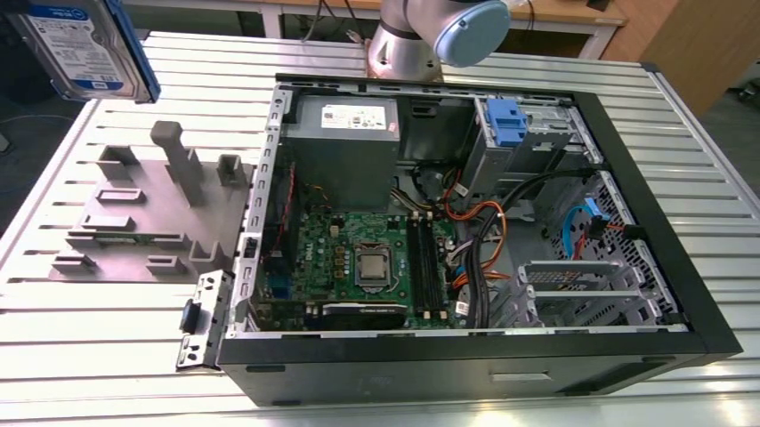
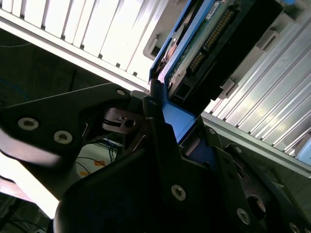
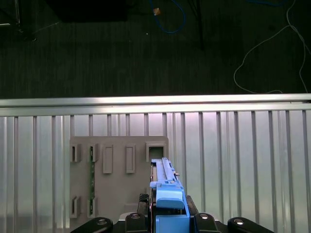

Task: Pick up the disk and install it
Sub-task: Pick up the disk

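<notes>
Disk (image 1: 84, 44): hanging at the upper left of the exterior view, above the surface (image 1: 119, 356).
Hand (image 2: 163, 109): clamping the disk's blue carrier edge.

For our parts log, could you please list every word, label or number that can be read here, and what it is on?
No text can be read.
White-and-blue label on the disk: print too small to read.
White sticker on the grey power supply box: too blurred to read.
Markings on the motherboard: too small to read.
</notes>
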`<state>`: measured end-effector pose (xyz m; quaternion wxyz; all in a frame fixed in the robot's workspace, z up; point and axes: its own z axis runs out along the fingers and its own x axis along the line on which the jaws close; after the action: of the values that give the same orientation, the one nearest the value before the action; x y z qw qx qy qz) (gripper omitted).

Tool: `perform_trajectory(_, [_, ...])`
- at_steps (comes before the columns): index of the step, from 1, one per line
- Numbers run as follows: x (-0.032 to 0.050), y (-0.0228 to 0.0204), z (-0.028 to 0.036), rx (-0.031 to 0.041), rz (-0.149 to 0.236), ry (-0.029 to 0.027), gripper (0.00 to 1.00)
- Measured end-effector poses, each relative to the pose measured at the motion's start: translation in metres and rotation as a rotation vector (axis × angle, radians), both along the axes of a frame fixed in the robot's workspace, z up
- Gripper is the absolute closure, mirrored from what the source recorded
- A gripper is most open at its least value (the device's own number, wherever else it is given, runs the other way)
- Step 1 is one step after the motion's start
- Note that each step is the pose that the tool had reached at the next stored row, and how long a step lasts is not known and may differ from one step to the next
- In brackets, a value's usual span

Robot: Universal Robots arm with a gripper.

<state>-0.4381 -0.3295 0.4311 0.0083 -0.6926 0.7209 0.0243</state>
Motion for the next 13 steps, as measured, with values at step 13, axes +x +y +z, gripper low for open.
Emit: perform_trajectory(13, [0.0,0.0,0.0054,0.0,0.0,0.0,0.63])
